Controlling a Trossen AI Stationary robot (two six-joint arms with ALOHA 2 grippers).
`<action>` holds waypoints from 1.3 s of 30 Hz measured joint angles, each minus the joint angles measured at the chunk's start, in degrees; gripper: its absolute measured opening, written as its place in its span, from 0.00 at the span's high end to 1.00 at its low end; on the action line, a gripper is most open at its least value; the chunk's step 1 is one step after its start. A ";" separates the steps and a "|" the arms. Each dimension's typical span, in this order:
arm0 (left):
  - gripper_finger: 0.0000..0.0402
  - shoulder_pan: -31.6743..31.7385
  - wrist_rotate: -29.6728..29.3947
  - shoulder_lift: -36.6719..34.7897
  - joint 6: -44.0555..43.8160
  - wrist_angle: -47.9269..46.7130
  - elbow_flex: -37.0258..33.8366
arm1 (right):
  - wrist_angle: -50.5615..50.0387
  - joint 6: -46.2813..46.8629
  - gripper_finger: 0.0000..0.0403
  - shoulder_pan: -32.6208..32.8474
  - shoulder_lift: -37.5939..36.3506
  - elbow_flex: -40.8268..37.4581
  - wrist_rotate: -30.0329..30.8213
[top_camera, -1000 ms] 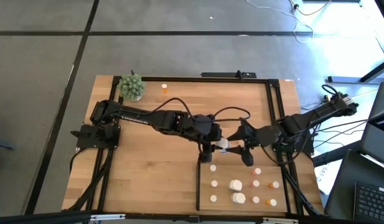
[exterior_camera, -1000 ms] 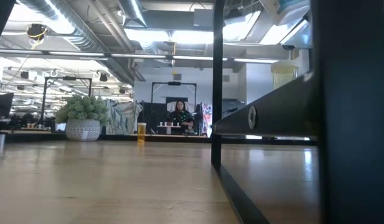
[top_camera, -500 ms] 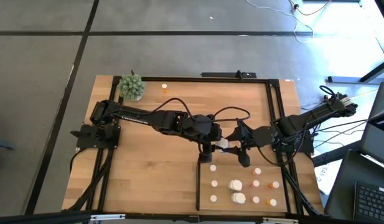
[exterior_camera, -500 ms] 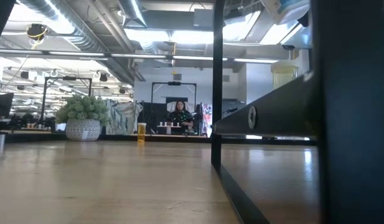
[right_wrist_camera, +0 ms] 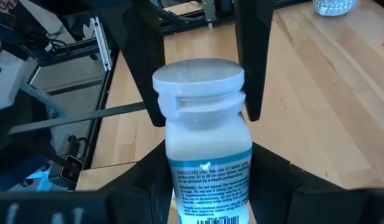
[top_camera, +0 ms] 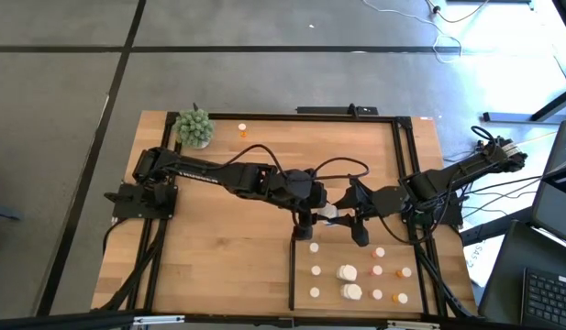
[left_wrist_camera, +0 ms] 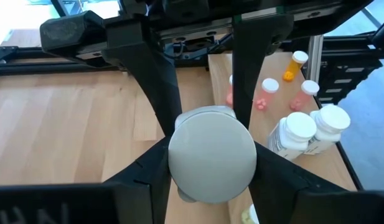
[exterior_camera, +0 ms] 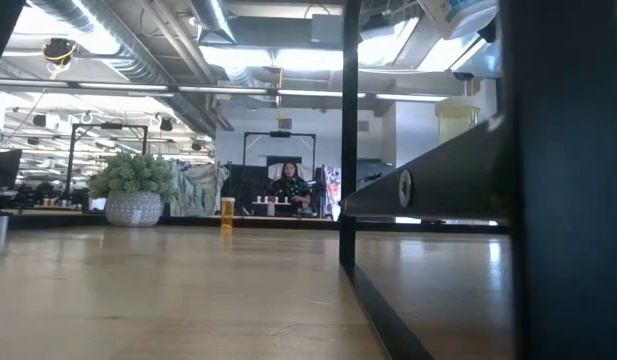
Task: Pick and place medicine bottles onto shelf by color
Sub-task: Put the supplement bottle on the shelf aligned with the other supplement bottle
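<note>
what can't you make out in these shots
- High view: white bottle mostly hidden between left gripper and right gripper.
- Low view: shelf bottles not seen, black frame post fills the right side; no gripper shows.
- Right wrist view: label print too small to read.

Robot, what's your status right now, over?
Left claw and right claw both grip one white bottle. Near the shelf. Nothing blocking.
</note>
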 joint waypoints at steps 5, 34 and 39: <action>0.57 0.00 -0.14 0.01 -1.05 0.00 0.00 | 0.00 0.26 0.60 0.00 -0.01 0.00 -0.02; 0.54 -0.27 -1.46 0.01 -0.94 0.57 0.00 | 0.00 0.54 0.60 -0.02 -0.07 0.00 0.13; 0.54 -0.28 -1.29 0.01 -1.25 0.64 0.00 | 0.02 0.59 0.60 -0.02 -0.07 0.00 0.02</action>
